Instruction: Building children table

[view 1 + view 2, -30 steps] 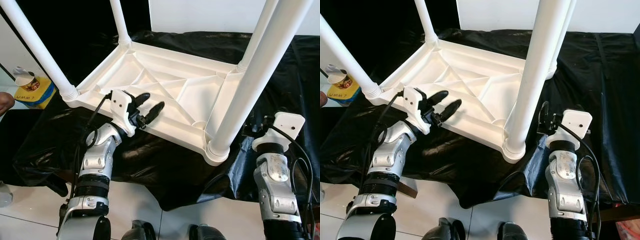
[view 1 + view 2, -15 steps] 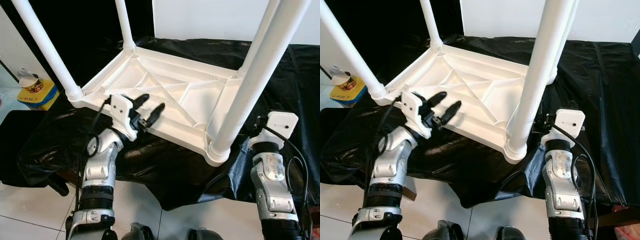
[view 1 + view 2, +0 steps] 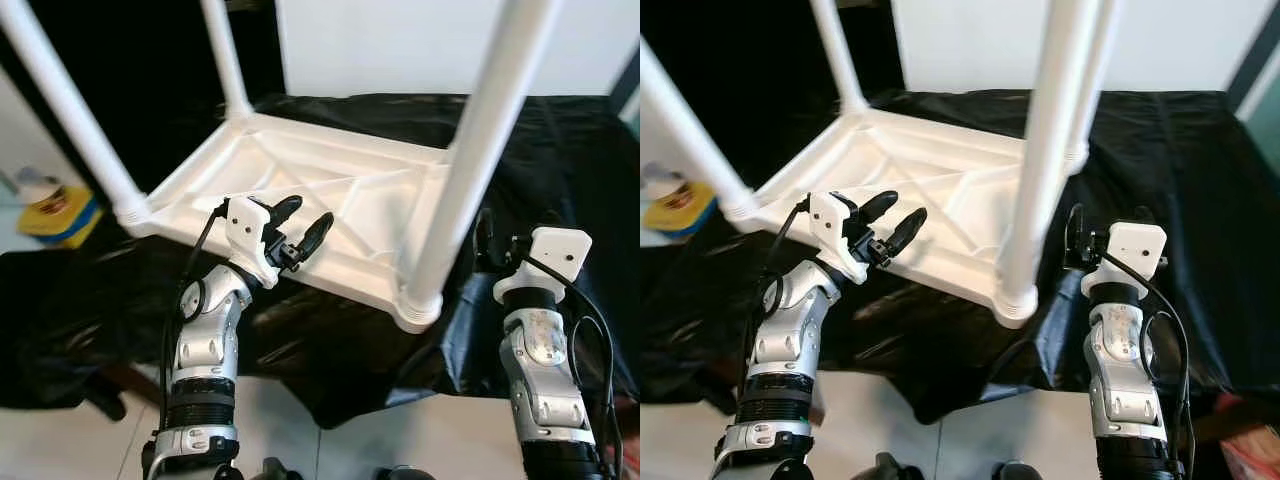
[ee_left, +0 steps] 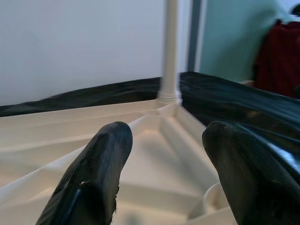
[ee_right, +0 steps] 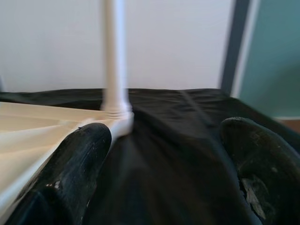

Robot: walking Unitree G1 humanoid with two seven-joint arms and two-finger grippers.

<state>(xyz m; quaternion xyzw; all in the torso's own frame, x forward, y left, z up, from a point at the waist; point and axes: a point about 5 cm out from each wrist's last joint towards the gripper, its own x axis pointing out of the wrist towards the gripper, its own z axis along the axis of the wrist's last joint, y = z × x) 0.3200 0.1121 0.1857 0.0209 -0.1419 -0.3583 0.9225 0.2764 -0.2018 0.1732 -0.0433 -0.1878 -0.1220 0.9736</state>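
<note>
You have the white plastic children's table [image 3: 330, 205] lying upside down on a surface draped in black plastic sheeting [image 3: 560, 150], its ribbed underside facing up. All four white legs stand upright in its corner sockets: the near-right leg [image 3: 470, 160], the near-left leg [image 3: 70, 110], the far-left leg [image 3: 225, 55], and the far-right leg [image 3: 1095, 75] partly hidden behind the near-right one in the head views. The table occupies the left and middle of the sheeted surface; its near-right corner sits close to the surface's front edge.

Your left gripper [image 3: 300, 222] is raised at the table's front rim, roughly midway along that edge, with its two black fingers [image 4: 101, 164] spread apart and nothing between them. They point across the ribbed underside toward the far-right leg, as the left wrist view shows. Whether the fingers touch the rim cannot be told from the head views.

Your right gripper [image 5: 164, 173] is over the black sheeting to the right of the near-right leg, apart from the table. Its fingers [image 5: 75, 164] are likewise parted and empty, aimed along the table's right edge toward the far-right corner socket; in the head views they are mostly hidden behind the white wrist housing [image 3: 555, 255].

A yellow box [image 3: 55, 210] with a cup on it sits low beyond the left edge of the surface, blurred. White tiled floor [image 3: 90, 430] lies below the front edge
</note>
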